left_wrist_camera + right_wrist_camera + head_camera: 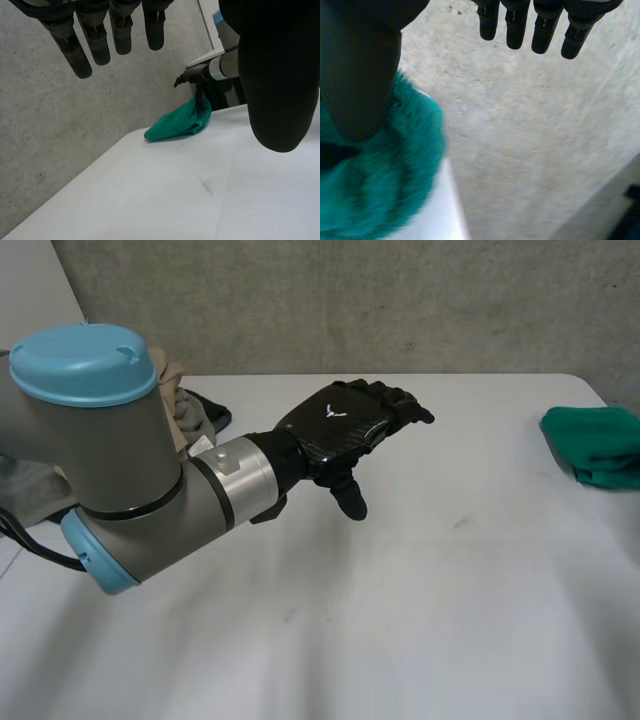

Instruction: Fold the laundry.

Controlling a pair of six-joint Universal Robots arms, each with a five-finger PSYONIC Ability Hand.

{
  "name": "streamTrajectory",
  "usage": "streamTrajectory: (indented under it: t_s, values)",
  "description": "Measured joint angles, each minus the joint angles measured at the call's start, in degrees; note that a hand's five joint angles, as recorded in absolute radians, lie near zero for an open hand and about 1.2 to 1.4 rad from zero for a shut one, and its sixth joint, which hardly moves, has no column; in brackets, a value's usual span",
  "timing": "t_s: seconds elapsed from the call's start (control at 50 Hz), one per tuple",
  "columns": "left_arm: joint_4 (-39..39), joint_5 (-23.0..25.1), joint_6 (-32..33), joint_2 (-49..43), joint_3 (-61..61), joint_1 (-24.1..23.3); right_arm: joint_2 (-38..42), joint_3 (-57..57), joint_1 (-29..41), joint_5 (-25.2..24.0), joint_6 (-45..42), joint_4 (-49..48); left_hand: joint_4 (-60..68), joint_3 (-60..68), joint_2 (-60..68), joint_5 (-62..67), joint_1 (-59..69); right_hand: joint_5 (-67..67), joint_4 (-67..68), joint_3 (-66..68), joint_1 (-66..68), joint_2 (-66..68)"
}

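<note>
Over the middle of the table [450, 590]: left hand [345, 430], released, fingers straight and pointing right, thumb hanging down, nothing in it. On its back, a small white Y-shaped mark [333, 412].

At the far right corner, close to both the far edge and the right edge: green cloth [598, 445], bunched up. Above it, right hand [360, 75], likewise released, fingers straight, thumb spread well apart from them and over the cloth. Impossible to tell whether touching the cloth or just above it.

At far left, behind the left arm [120, 480] and near the far edge: pile [190, 410] of beige, grey and dark garments.

Between pile and cloth, and all along the near side: bare white surface with a few faint dark scuffs [460, 523], wide room for moving. Straight along the far edge: grey concrete wall [400, 310].
</note>
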Motion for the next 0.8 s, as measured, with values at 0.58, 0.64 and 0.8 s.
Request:
streamTrajectory:
  t_s: [0.58,0.64,0.8]
  values:
    - [12.5,-27.9,15.9,-10.8,6.8,31.9,-49.8,77.6,16.7,-29.7,-29.3,-26.5,0.0,0.0,0.0,0.0,0.0,0.0,0.0,-0.1,0.0,0.0]
    - [12.5,-25.5,18.5,-15.7,9.1,34.2,-50.5,79.7,17.1,-29.4,-30.5,-26.2,0.0,0.0,0.0,0.0,0.0,0.0,0.0,-0.1,0.0,0.0]
    - [13.6,-12.2,16.5,-24.0,12.8,37.3,-50.6,82.6,17.3,-28.6,-31.1,-26.2,4.3,4.2,4.4,3.4,4.1,0.0,0.0,-0.1,0.0,0.0]
